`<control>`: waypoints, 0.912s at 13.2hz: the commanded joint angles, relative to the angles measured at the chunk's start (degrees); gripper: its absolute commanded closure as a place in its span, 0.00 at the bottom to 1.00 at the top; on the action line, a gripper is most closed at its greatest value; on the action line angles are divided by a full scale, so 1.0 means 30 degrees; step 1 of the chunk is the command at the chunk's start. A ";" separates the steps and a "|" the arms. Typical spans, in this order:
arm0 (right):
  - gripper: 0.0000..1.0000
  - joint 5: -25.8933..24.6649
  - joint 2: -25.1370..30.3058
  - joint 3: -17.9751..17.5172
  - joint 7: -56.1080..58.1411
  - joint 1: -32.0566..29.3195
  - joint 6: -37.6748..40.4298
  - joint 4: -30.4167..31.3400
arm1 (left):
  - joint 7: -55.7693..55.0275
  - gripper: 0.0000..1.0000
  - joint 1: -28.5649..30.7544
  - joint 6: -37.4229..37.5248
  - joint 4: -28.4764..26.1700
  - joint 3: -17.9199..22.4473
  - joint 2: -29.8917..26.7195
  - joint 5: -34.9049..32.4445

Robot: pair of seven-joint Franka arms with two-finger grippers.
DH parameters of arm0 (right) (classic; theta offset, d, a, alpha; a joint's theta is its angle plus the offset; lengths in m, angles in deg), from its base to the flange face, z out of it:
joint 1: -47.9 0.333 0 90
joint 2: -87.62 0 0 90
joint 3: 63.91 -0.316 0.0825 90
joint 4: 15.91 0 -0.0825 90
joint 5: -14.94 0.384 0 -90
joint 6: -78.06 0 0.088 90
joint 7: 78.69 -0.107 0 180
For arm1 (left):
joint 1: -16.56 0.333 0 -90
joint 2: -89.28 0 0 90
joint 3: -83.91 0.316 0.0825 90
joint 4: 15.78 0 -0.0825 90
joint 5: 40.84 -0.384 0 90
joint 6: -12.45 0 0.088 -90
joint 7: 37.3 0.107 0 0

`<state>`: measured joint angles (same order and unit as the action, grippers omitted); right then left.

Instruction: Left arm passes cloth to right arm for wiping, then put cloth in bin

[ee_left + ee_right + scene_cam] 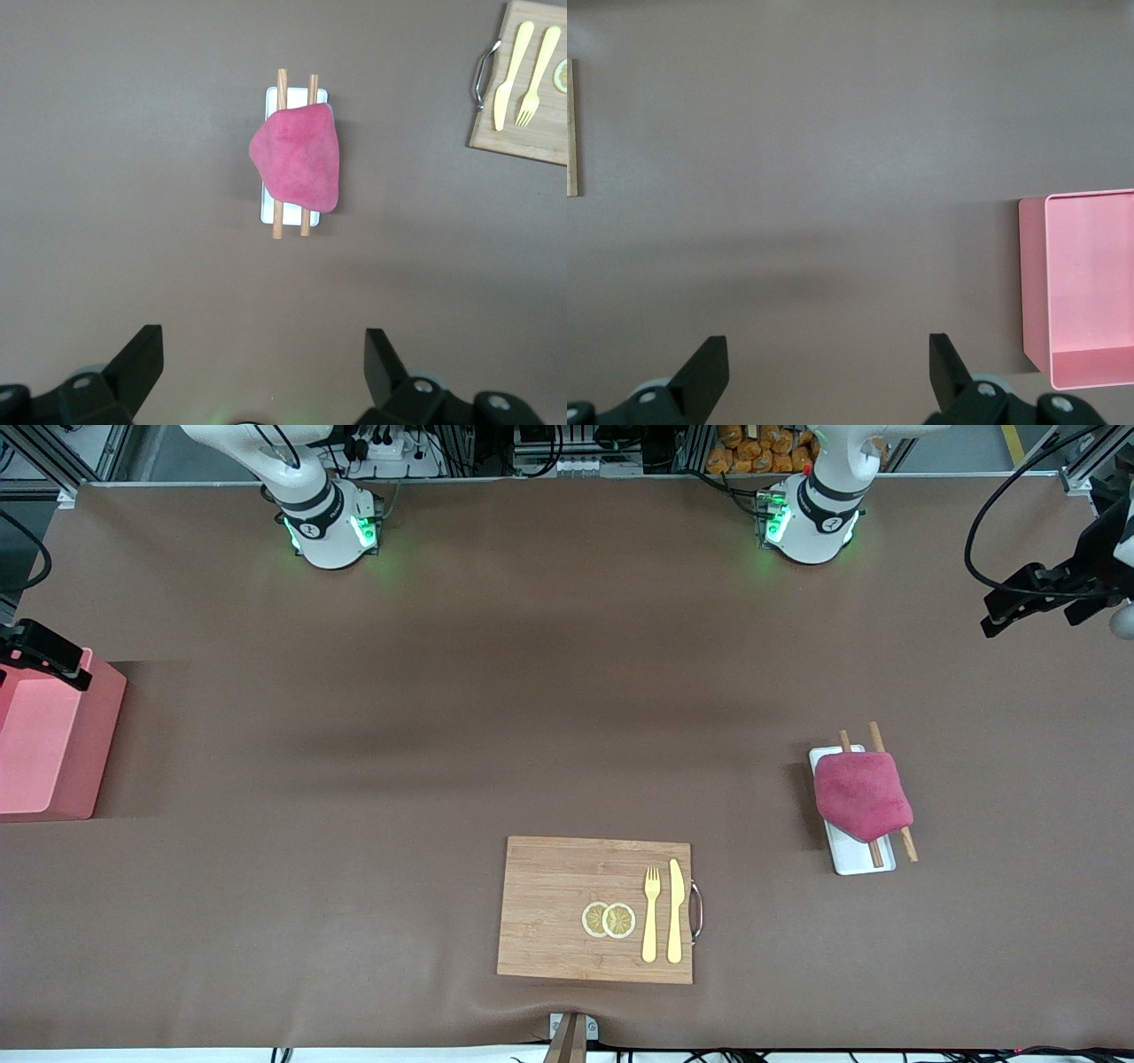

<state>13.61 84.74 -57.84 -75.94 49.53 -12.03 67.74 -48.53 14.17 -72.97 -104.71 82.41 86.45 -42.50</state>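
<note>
1. Black fingers of your left gripper stand wide apart, holding and touching nothing, up over bare table at the left arm's end.
2. Your right gripper is spread just as wide, also empty, over the table near the bin.
3. Your cloth lies draped over a white tray and two wooden sticks, its long axis running along the tray, roughly 11 to 5 o'clock in the front view.
4. A cutting board sits nearer the front camera.
</note>
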 commanded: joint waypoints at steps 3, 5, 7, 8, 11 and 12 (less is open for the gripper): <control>0.00 -0.0140 -0.0213 -0.0004 -0.0417 0.0046 0.0322 -0.0491 | 0.0022 0.00 -0.0142 -0.0469 0.0286 -0.0025 0.2343 -0.0323; 0.00 -0.0140 -0.0213 -0.0004 -0.0417 0.0045 0.0322 -0.0491 | -0.0241 0.00 -0.0172 -0.1260 -0.0006 -0.0026 0.2872 -0.0118; 0.00 -0.0140 -0.0242 -0.0004 -0.0388 0.0045 0.0322 -0.0491 | -0.0242 0.00 0.0003 -0.1934 -0.0036 0.0003 0.3924 -0.0263; 0.00 -0.0140 -0.0242 -0.0004 -0.0417 0.0074 0.0322 -0.0491 | -0.0271 0.00 0.0091 -0.2459 -0.0153 0.0004 0.4394 -0.0235; 0.00 -0.0140 -0.0242 -0.0004 -0.0417 0.0075 0.0322 -0.0491 | -0.0271 0.00 0.0646 -0.4508 -0.0592 0.0004 0.5974 -0.0206; 0.00 -0.0140 -0.0242 -0.0004 -0.0417 0.0075 0.0322 -0.0491 | -0.0271 0.00 0.0706 -0.5357 -0.1028 0.0004 0.6531 -0.0206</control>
<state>13.61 84.64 -57.84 -76.12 49.53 -12.00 67.71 -48.75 15.49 -85.45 -106.54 82.63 103.64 -42.50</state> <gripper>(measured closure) 0.000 0.000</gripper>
